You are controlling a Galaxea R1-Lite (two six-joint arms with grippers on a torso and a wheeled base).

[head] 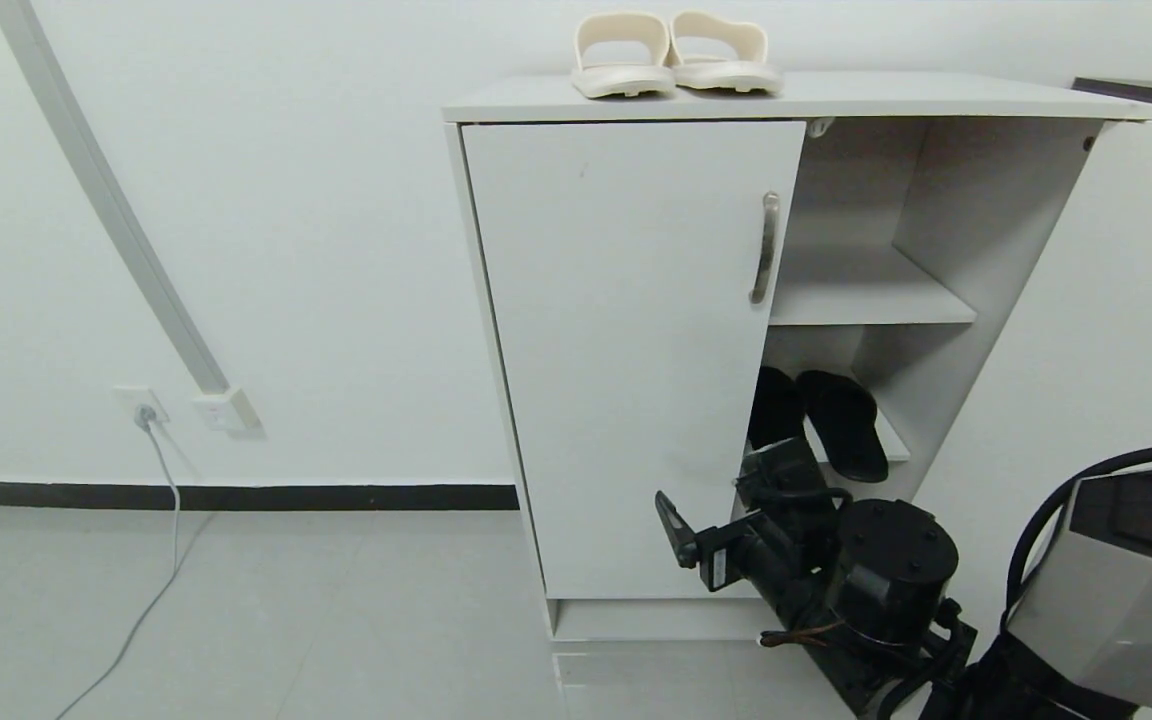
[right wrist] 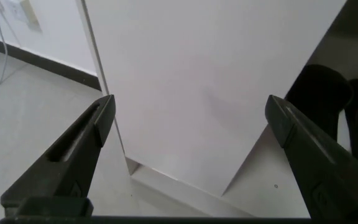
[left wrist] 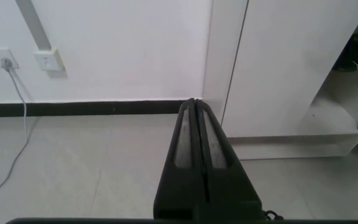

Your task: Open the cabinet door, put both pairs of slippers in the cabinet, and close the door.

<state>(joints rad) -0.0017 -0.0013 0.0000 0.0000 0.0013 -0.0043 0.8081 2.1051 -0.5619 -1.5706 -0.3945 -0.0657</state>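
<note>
Right pincer (head: 706, 500) mine, jaws wide apart, empty, low before shut left door (head: 626, 350), near its free edge. Left pincer (left wrist: 196, 109): fingers pressed together, empty, aimed at cabinet (head: 886, 95) bottom corner by wall.

On lower shelf (head: 896, 445), open right side: black slippers (head: 841, 420) side by side, long axes front to back. On cabinet top: beige slippers (head: 676, 55), same lie.

Head view gives beige pair; right wrist view, black pair past door edge; left wrist view, socket (left wrist: 2, 57).

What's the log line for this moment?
black flat slippers: low inside white two-door cabinet | cream slide slippers: on cabinet top | right door: open | left gripper: shut | right gripper: open, facing closed left door
</note>
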